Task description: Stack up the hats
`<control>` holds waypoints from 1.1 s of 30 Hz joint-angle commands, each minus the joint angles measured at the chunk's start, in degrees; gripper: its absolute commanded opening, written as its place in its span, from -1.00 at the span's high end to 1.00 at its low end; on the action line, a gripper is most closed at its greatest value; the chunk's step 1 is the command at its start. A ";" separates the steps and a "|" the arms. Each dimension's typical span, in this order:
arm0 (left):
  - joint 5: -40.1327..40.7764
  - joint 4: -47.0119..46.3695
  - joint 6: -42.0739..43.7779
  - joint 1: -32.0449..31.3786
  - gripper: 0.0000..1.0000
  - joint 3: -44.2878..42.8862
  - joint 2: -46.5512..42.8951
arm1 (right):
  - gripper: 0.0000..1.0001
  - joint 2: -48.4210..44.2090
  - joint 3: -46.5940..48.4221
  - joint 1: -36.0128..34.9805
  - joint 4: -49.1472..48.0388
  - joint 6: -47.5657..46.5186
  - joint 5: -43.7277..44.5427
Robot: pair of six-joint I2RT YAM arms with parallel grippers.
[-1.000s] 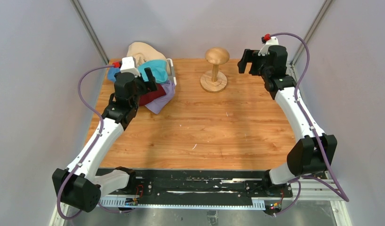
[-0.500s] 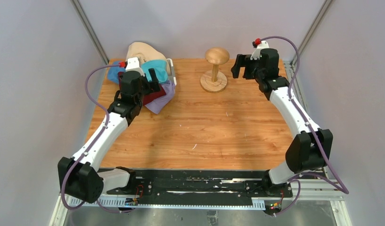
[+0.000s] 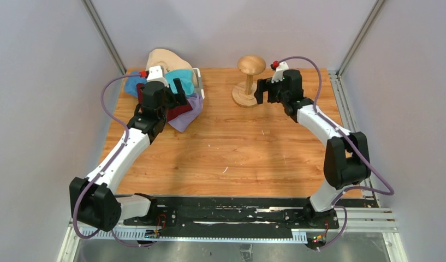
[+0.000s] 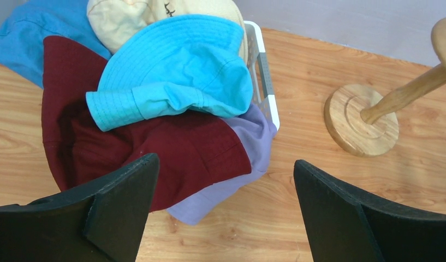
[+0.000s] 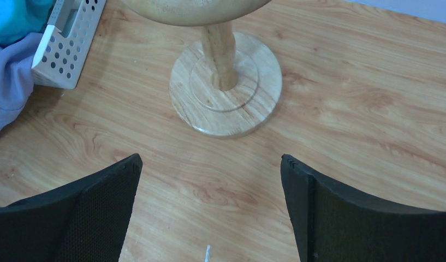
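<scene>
Left gripper [image 4: 226, 164]: jaws spread wide with nothing between them; it hovers over the near edge of the hat pile. It has crept a little farther toward the pile than a second ago.
Right gripper [image 5: 210, 159]: jaws spread wide and empty. A second ago it stood near the far right corner of the table [image 3: 237, 158]; it has since swung left and is now just right of the wooden stand [image 5: 242, 103].
Wooden stand: upright at the far middle of the table, unmoved. In the right wrist view its round base lies ahead of the open fingers and apart from them.
Teal hat [image 4: 177, 71]: on top of the pile, its brim folded over toward the near side; same place as before.
Dark red hat [image 4: 155, 142]: under the teal one, spilling out onto the table on the near side.
Lavender hat [image 4: 253, 131]: lowest at the near right, beneath the dark red hat, its edge on the wood.
Blue hat [image 4: 24, 43]: at the far left of the pile, partly covered by the dark red hat.
Beige hat [image 4: 122, 16]: at the back, behind the teal hat.
Basket [image 4: 254, 49]: white, at the far left of the table; only its right rim shows beside the hats.
Hats overall: heaped loosely at the basket, none shifted over the last second.
</scene>
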State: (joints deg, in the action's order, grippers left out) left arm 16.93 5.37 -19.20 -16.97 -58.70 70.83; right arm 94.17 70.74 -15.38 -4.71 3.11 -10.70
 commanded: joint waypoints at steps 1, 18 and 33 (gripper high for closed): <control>0.58 -2.70 -0.72 -0.17 -0.96 -0.20 -2.15 | -0.91 3.36 -2.03 -0.92 -13.52 -1.29 -0.58; -0.63 -4.32 -1.60 -0.18 -0.96 -0.80 0.74 | -0.98 11.01 1.78 2.79 -11.37 8.04 1.67; -8.31 -9.99 -2.47 -1.80 -0.96 -8.62 14.71 | -0.98 25.72 19.08 7.70 -2.94 8.48 1.78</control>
State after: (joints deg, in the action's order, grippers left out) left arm 11.99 -0.71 -21.32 -17.69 -63.68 82.26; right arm 115.98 84.20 -8.67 -10.74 11.00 -8.99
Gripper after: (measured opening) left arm 0.979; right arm 0.992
